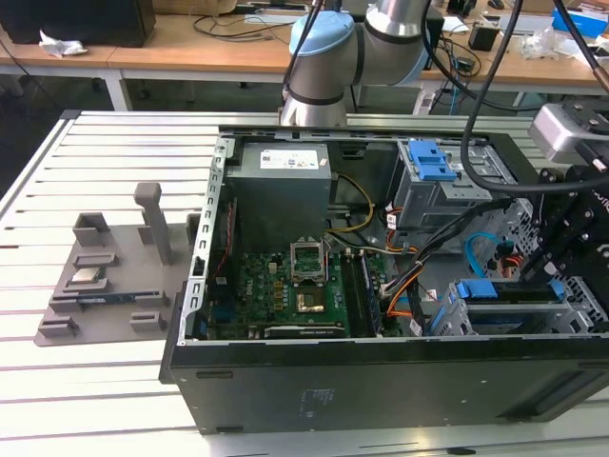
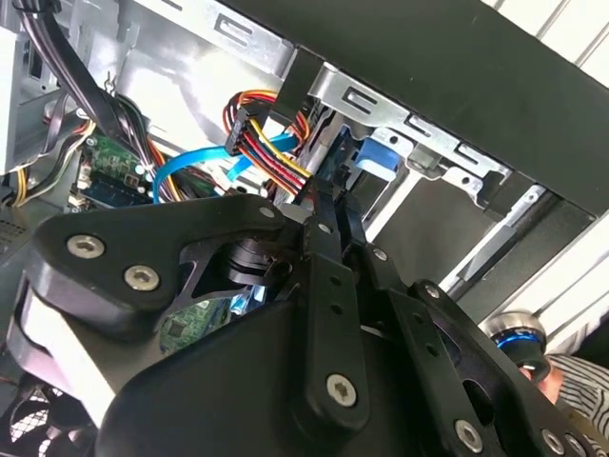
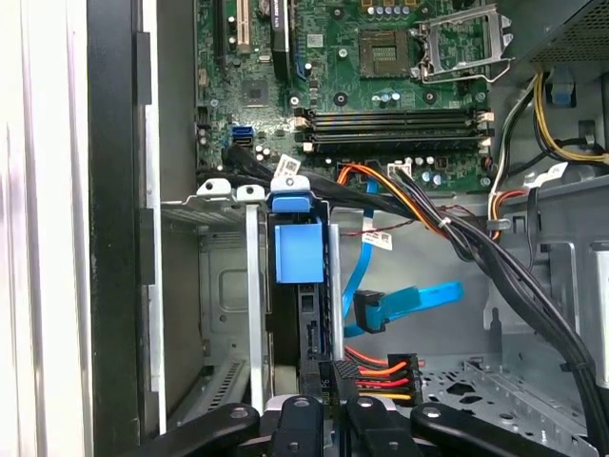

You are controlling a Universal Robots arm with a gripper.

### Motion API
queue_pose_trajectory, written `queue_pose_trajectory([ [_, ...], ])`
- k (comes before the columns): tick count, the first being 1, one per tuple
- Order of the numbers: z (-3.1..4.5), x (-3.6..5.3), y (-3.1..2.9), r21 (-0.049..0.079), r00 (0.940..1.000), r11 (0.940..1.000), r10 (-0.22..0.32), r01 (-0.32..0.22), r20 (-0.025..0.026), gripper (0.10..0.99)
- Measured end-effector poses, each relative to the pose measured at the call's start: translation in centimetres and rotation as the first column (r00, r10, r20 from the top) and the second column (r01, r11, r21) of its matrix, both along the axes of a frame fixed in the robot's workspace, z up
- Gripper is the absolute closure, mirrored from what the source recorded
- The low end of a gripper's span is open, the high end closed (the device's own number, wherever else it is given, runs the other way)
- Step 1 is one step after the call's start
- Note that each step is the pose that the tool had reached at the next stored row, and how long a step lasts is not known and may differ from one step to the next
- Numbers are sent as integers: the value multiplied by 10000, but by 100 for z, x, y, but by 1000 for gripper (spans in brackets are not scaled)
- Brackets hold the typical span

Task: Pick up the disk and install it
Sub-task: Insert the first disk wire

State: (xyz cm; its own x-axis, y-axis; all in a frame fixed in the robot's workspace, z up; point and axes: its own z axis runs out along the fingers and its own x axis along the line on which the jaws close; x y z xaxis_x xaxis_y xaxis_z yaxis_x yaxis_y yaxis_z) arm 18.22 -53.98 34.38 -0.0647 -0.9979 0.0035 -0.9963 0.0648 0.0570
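The disk [image 1: 509, 307] sits on edge in the drive bay at the case's corner on the exterior view's right, with blue rails at both ends. In the first wrist view its dark edge [image 3: 306, 328] runs down from the blue tab between the bay's metal walls. My gripper [image 1: 550, 278] hangs over that bay. In the second wrist view its two black fingers lie close together, and the gripper [image 2: 335, 200] reaches toward the disk's blue tab [image 2: 376, 157]. In the first wrist view the gripper [image 3: 338, 381] stands at the disk's end. Whether the fingers pinch the disk is hidden.
The open computer case [image 1: 381, 371] holds a motherboard [image 1: 276, 286], a grey power supply [image 1: 283, 181] and an upper drive cage [image 1: 430, 167]. Blue data cable [image 3: 409, 300] and red-yellow power wires [image 3: 385, 371] lie beside the bay. A grey fixture [image 1: 105, 286] stands at the exterior view's left.
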Motion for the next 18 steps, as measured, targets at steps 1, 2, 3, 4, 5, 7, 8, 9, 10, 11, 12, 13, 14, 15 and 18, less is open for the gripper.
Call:
queue_pose_trajectory([
  [1, 0, 1, 0, -1, 10000, 10000, -2, 2, 0, 922],
  [2, 0, 3, 0, -1, 10000, 10000, 0, 0, 0, 922],
  [3, 1, 3, 0, 0, 10000, 10000, 0, 0, 0, 922],
  [4, 4, 3, -1, -1, 10000, 10000, 0, 0, 1, 922],
  [5, 10, 3, -1, 0, 10000, 10000, 0, 0, 1, 922],
  [7, 23, 3, -1, 0, 10000, 10000, 0, 0, 0, 922],
  [8, 23, 3, 0, 1, 10000, 10000, 0, 0, 0, 922],
  [9, 23, 3, 0, 1, 10000, 10000, 1, -1, 0, 922],
  [10, 21, 4, -5, -2, 10000, 10000, 1, -1, 0, 922],
  [11, 17, 4, -8, 0, 10000, 10000, 1, -1, 0, 922],
  [12, 14, 3, -11, -1, 10000, 10000, 1, -1, -1, 922],
  [13, 11, 3, -13, -2, 10000, 10000, 0, 0, -1, 922],
  [14, 8, 3, -15, -2, 10000, 10000, 1, -1, -2, 922],
  [15, 5, 3, -17, -1, 10000, 10000, 0, 0, -2, 922],
  [18, -10, 4, -30, 2, 10000, 10000, 0, 0, -9, 922],
])
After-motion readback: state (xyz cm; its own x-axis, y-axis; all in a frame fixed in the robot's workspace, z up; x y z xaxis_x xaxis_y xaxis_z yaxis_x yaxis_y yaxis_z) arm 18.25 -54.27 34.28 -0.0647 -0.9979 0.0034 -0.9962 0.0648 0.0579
